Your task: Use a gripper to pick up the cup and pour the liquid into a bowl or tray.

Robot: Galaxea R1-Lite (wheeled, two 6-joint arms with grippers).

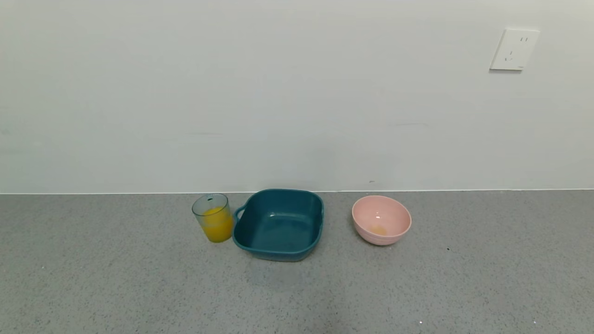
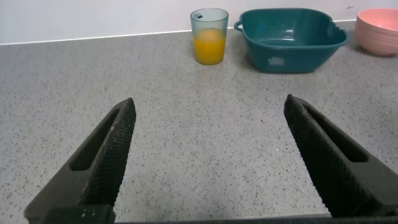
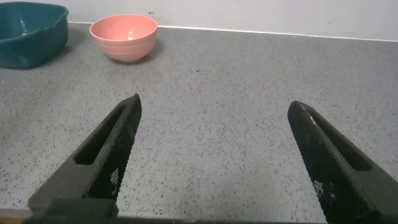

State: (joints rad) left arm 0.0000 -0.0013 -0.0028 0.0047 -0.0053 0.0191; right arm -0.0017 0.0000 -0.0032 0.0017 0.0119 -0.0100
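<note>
Teal tray (image 3: 28,34) cropped at frame edge

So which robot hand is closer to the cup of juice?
Left. The left gripper faces the cup across bare counter, jaws open. The right gripper sees only the tray and pink bowl.

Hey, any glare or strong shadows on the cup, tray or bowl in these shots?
Head view: even light, small glints inside the pink bowl and teal tray, soft shadow before the tray. Left wrist view: cup reads clearly, no glare. Right wrist view: faint highlight on the bowl.

Left gripper (image 2: 208,115) and right gripper (image 3: 212,115), both spread wide, above the counter.
</note>
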